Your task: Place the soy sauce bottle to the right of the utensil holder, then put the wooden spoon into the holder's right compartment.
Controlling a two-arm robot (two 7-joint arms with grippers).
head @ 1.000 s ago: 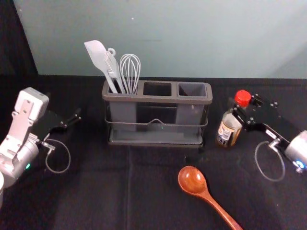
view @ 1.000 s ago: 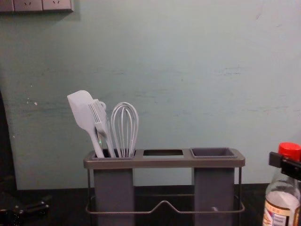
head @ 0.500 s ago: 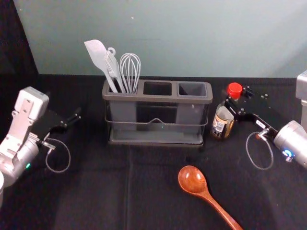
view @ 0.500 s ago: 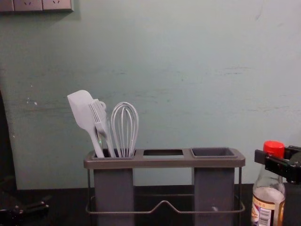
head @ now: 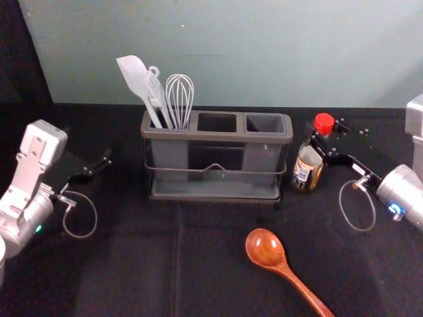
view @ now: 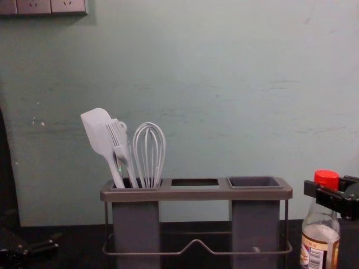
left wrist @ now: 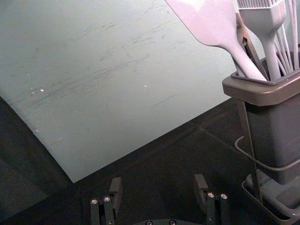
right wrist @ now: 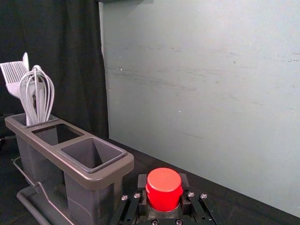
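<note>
The right gripper (right wrist: 163,182), clasped round the neck of the soy sauce bottle (head: 308,169), has brought it left to just beside the right end of the holder (head: 218,136), so letting go probably comes next. The wooden spoon (head: 264,248) lies near, awaiting its turn; the left gripper (left wrist: 158,180) idles at left, fingers apart.

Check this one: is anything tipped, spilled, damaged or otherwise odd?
Nothing stands out. The soy sauce bottle is upright in the right end effector, right of the utensil holder; the wooden spoon lies in front, and the spatula, pastry brush and whisk lean normally in the left compartment.
</note>
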